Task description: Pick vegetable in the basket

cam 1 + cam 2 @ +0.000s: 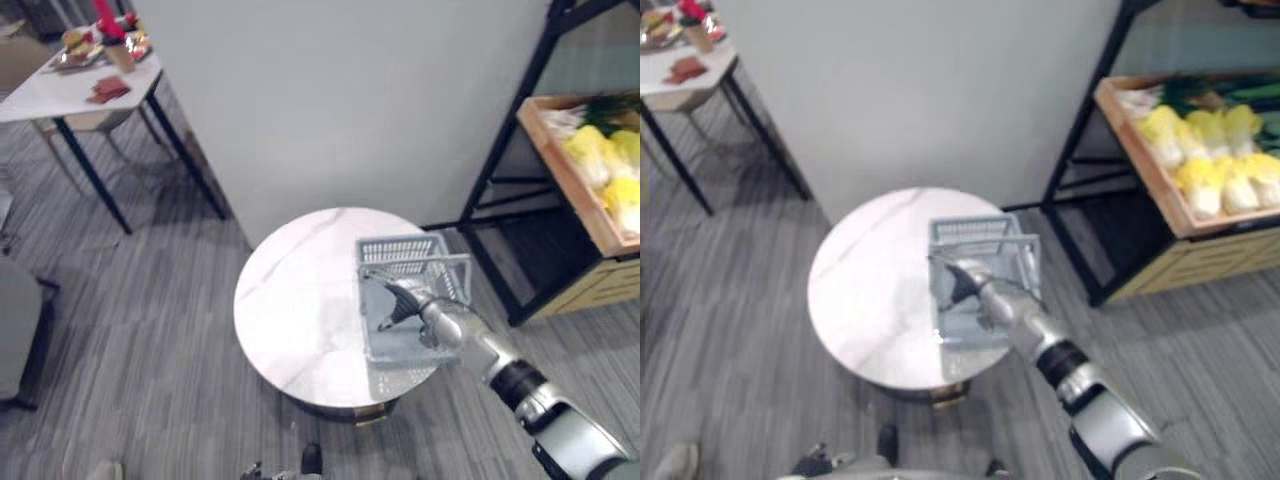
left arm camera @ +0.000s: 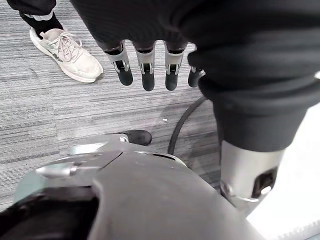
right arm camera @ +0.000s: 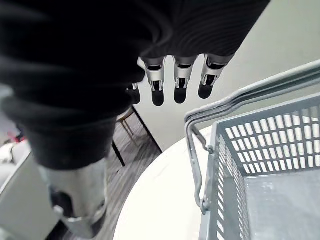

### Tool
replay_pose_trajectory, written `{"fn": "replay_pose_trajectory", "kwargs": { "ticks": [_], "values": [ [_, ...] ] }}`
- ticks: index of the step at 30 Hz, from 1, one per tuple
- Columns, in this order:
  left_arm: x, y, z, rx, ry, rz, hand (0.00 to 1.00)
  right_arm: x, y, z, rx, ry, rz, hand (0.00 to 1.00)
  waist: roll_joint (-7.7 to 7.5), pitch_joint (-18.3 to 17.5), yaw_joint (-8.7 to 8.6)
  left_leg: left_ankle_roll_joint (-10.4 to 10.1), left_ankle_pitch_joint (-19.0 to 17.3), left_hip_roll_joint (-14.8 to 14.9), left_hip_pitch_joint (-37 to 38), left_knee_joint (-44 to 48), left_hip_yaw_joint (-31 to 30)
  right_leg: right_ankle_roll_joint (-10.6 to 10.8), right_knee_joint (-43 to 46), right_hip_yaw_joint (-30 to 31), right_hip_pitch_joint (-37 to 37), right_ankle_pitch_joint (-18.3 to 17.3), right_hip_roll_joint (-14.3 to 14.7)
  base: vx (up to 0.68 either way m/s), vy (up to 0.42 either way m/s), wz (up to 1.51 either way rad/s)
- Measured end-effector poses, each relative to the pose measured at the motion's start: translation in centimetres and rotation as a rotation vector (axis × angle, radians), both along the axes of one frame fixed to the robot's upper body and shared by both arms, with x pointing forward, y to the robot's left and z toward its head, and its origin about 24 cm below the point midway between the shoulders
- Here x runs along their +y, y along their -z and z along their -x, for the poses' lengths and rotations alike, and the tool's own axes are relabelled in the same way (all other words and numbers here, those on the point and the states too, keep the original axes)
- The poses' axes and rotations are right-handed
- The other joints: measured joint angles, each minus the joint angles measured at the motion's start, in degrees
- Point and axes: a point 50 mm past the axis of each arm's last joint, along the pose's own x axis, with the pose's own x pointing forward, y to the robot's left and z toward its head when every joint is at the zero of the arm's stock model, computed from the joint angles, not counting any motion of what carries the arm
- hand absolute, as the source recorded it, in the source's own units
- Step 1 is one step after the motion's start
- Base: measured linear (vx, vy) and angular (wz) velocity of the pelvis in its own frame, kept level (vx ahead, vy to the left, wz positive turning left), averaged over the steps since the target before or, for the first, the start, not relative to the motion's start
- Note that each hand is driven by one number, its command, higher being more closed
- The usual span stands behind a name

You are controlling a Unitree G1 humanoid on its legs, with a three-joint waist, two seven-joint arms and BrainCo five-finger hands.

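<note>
R hand (image 1: pixel 408 305), fingers straight, empty, hangs over grey basket (image 1: pixel 400 248) at table's (image 1: pixel 290 300) 3 o'clock, prob. not touching; L hand (image 2: pixel 147 70) also slack.

I see my right arm (image 1: pixel 470 340) silver-grey, black band (image 1: pixel 517 386) partway up. Both right hand (image 3: pixel 150 30) and left hand (image 2: pixel 165 25): dark ribbed cover, silver fingers (image 2: pixel 145 62), dark tips. Left thumb (image 2: pixel 247 175) smooth silver cylinder, small dark recess.

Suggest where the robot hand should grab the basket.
The handles: both bars lie together above the basket rim, thin enough to curl fingers round. Come from above, where the right robot hand is; the walls look too wide to span.
</note>
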Motion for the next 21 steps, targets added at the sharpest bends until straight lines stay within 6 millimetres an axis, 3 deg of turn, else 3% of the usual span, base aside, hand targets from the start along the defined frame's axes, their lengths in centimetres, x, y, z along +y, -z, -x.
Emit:
{"fn": "replay_pose_trajectory", "kwargs": {
  "ticks": [3, 8, 21],
  "values": [
    [0.1, -0.2, -0.7, -0.026, 0.004, -0.004, 0.00, 0.2, -1.2, -1.0, -0.041, -0.006, 0.038, 0.00, -0.45, 1.55, 0.64, 0.08, 0.07, -0.03, -0.79, -0.04, -0.95, 0.02, 0.96, -0.65, -0.80, -0.08, -0.41, -0.06, 0.045, 0.16],
    [0.2, -0.7, -2.3, -0.080, 0.044, -0.020, 0.00, -1.7, -3.6, -3.1, -0.133, 0.065, 0.116, 0.00, -0.63, 4.25, 1.12, 0.93, 1.33, -0.78, -3.63, -0.34, -2.51, 0.06, 3.10, -1.42, -3.86, -0.09, -1.41, -0.09, 0.034, 0.11],
    [-0.1, -1.2, -3.9, -0.127, 0.070, -0.038, 0.00, -5.7, -8.5, -5.2, -0.307, 0.280, 0.009, 0.00, -0.38, 7.95, 1.02, 1.79, 2.17, -2.32, -6.26, -0.26, -3.97, 0.62, 3.73, -2.43, -6.09, 0.22, -2.96, -0.02, 0.010, 0.05]
  ]
}}
